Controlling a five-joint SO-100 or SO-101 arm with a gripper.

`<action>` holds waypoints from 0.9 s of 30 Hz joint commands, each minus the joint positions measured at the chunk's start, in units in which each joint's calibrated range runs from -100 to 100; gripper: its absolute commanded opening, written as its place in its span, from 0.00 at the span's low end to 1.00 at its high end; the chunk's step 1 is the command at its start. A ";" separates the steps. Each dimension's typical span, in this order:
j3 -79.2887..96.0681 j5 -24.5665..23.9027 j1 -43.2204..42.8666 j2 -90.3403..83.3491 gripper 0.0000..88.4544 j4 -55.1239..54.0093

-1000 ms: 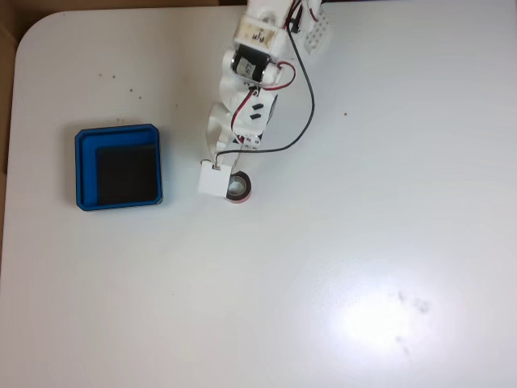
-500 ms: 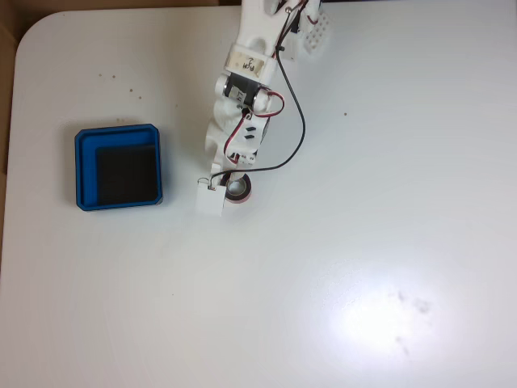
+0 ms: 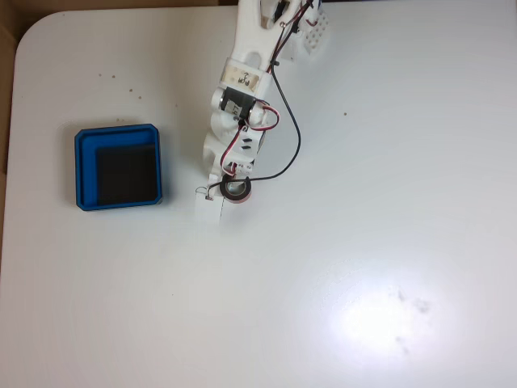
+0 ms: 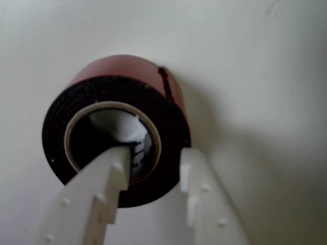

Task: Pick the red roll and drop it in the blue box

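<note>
Wrist view puts our fingers [image 4: 153, 168] astride the wall of the red roll [image 4: 120, 127]: one reaches into its hollow core, the other lies against its outer side, narrow around the wall, though we cannot tell if they press it. Over the last second our arm has stretched further out and the fingers have come down onto the roll. It lies on the table [image 3: 363, 242]; the blue box [image 3: 119, 166] waits well off to their side.

Fixed view looks straight down; wrist view sits close above the red roll [image 4: 117, 122]
</note>
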 commanded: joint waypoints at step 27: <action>-3.64 0.29 1.67 4.09 0.14 -0.27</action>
